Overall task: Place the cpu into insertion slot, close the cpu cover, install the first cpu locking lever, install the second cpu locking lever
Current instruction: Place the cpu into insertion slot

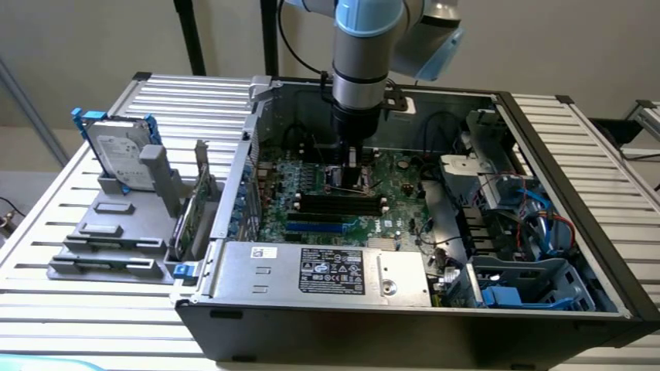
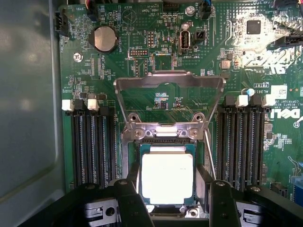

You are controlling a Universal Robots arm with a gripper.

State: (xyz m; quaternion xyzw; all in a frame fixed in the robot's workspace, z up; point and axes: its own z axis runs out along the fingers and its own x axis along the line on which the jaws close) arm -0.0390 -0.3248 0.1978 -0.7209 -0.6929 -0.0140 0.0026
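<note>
**CPU's sitting in the socket, cover wide open**

Quick rundown of where your rig's at. In the exterior view your arm (image 1: 361, 69) reaches straight down into the open computer case (image 1: 413, 332). The gripper (image 1: 351, 179) is low over the motherboard (image 1: 397, 209), around the middle of the board.

The wrist view gives you the good stuff. The cpu (image 2: 167, 178) lies flat inside the insertion slot (image 2: 163, 142), pale metal face up, and it looks square to the socket. Your gripper is released, jaws spread apart, with one of the black fingers (image 2: 128, 203) on each side of the chip. They sit really close to its edges, and I honestly can't tell whether the pads touch it.

The cpu cover (image 2: 137, 81) isn't closed. The silvery frame is swung up off the socket on its hinge (image 2: 163, 130), and you can see bare green board through its cut-out. A thin metal lever rod (image 2: 209, 153) runs along one side of the socket. Long black memory slots (image 2: 92, 142) flank the socket on both sides.
</note>
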